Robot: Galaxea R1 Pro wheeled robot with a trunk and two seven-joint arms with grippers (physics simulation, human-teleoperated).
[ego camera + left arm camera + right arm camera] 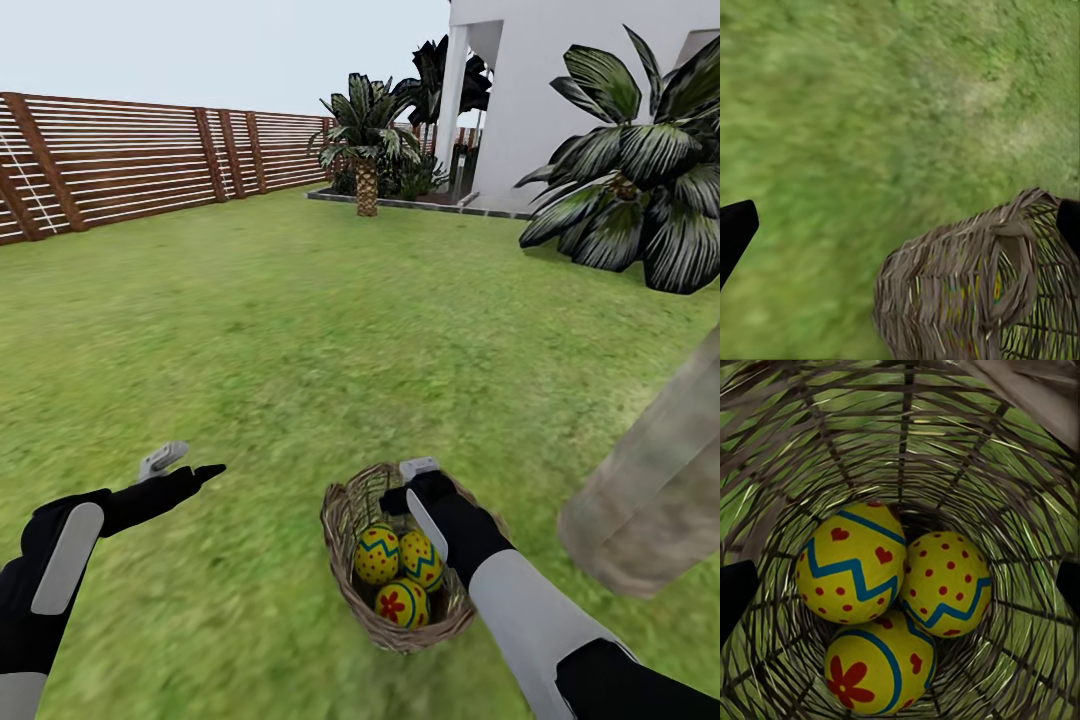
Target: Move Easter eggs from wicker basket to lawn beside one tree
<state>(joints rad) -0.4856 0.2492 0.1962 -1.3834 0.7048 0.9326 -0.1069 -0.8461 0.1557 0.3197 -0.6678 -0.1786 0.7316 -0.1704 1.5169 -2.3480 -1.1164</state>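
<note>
Tilting wicker basket (352, 520), eggs (402, 575) inside

You will find no legible text, label, brand, number or sign here. The three glossy yellow painted eggs (892, 607) carry only painted hearts, dots, a flower and blue zigzags.

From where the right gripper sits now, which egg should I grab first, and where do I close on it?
Probably the heart egg: take it across its middle, coming straight down through the wicker basket mouth, where the right gripper sits. It appears to rest over the flower egg, beside the dotted egg. Put the fingers on its free flanks, away from the neighbours.
</note>
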